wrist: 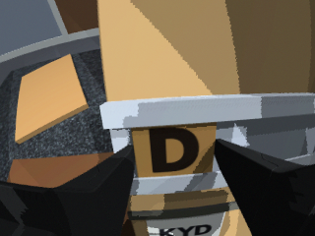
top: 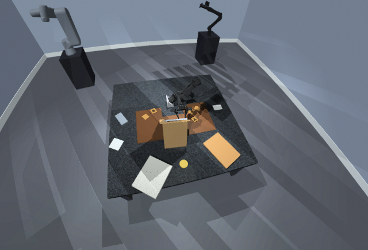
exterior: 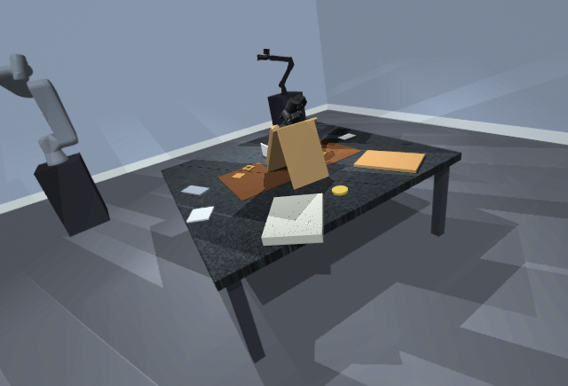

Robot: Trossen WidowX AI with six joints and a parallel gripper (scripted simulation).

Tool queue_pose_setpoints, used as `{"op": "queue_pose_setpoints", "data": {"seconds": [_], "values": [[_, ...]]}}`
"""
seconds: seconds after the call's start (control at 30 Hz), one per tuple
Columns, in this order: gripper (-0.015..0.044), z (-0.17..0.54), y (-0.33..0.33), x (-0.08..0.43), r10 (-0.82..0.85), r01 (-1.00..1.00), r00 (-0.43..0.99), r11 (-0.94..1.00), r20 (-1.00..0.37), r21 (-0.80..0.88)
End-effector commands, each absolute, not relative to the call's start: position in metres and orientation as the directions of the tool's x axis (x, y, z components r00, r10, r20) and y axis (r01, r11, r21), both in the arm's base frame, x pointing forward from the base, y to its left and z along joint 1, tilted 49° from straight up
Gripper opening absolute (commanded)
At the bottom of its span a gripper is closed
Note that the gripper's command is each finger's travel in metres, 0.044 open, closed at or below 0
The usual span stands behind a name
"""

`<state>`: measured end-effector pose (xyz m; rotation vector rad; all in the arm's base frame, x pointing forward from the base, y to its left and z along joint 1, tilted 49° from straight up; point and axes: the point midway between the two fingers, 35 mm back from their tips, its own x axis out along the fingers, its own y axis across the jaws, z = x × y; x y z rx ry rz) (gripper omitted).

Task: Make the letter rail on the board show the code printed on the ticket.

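The gripper (top: 181,115) (wrist: 174,147) is shut on the D tile (wrist: 174,164), which stands upright in the pale letter rail (wrist: 182,112) (top: 175,119) near the rail's left end in the wrist view. The rail channel to the right of the tile shows no other tile in that view. The ticket (wrist: 189,222) below the rail reads KYD. The tan board (top: 175,134) (exterior: 304,157) leans like an easel. Loose tiles (top: 153,111) (top: 145,116) (top: 194,119) (top: 196,108) lie on both sides of the board. The exterior view hides the fingers behind the board.
A brown mat (top: 148,130) (exterior: 242,188) lies under the board. An orange slab (top: 222,150) (exterior: 390,161), a white slab (top: 152,176) (exterior: 293,221) and a yellow disc (top: 183,164) (exterior: 340,190) lie on the board's back side. A white upright piece (top: 168,102) stands by the arm.
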<state>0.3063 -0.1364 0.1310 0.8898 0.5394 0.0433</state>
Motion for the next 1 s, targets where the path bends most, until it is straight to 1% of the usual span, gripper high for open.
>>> {"op": "queue_pose_setpoints", "data": {"seconds": [0.0, 0.97], "values": [[0.0, 0.128, -0.138, 0.306, 0.26, 0.179, 0.865, 0.638, -0.429, 0.749], [0.0, 0.113, -0.15, 0.302, 0.259, 0.179, 0.865, 0.639, -0.429, 0.748]]}}
